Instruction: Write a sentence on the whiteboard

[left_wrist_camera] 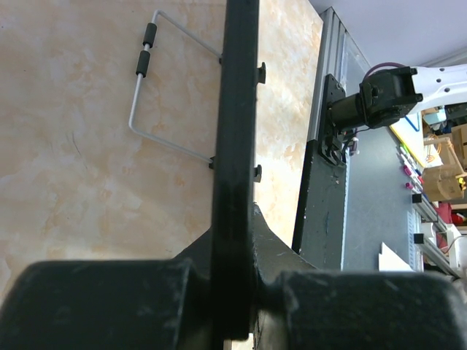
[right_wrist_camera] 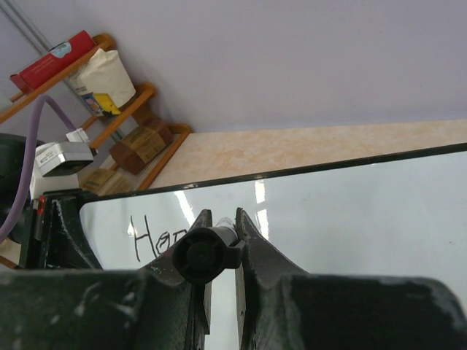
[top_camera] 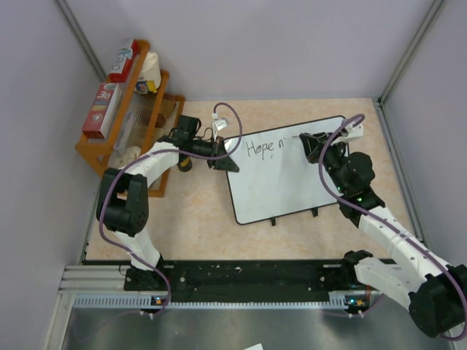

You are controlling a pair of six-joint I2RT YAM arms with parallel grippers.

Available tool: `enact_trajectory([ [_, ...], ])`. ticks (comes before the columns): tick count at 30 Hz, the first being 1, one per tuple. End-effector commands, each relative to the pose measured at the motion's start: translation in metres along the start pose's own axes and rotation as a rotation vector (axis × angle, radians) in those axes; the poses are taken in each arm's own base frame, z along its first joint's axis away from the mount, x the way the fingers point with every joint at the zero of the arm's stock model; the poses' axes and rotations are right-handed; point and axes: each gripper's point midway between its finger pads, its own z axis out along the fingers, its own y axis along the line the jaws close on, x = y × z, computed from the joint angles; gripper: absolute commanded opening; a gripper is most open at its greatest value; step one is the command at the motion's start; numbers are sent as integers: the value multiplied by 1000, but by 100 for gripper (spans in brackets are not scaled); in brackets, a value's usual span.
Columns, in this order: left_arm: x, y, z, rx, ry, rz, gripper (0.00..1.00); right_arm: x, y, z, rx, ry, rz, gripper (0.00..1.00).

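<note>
Seen from above, the large glossy white whiteboard [top_camera: 292,182] with its thin black rim stands propped up at a slant, skewed, on the far right part of the beige stone-patterned counter [top_camera: 197,219], one corner close to the far right corner. The left arm rises from the near edge, folds at the elbow and reaches rightward, and the left hand [top_camera: 225,159] meets the board's left rim. The right arm stretches from the near right corner toward the far edge. The right hand [top_camera: 310,142] points about level at the board, just right of the thin dark handwriting [top_camera: 263,148], which reads "Hope n". An orange-brown wooden rack [top_camera: 128,124] stands in the far left corner.

In the left wrist view, the left hand is clenched on the whiteboard's rim, which runs edge-on between its fingers. A bent grey wire stand [left_wrist_camera: 141,63] juts from that rim.

In the right wrist view, the right hand is grasping a black marker pen [right_wrist_camera: 201,255], which points at the board beside the handwriting.
</note>
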Motion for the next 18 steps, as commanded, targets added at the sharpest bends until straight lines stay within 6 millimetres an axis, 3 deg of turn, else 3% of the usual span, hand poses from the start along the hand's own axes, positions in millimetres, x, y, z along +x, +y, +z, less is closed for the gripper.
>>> enact_trajectory([
  [1, 7, 34, -3, -205, 36, 125, 0, -29, 4, 9, 3, -67, -10, 0],
  [18, 10, 37, -1, -208, 46, 120, 0, 6, -9, 16, 29, 10, -14, 0],
])
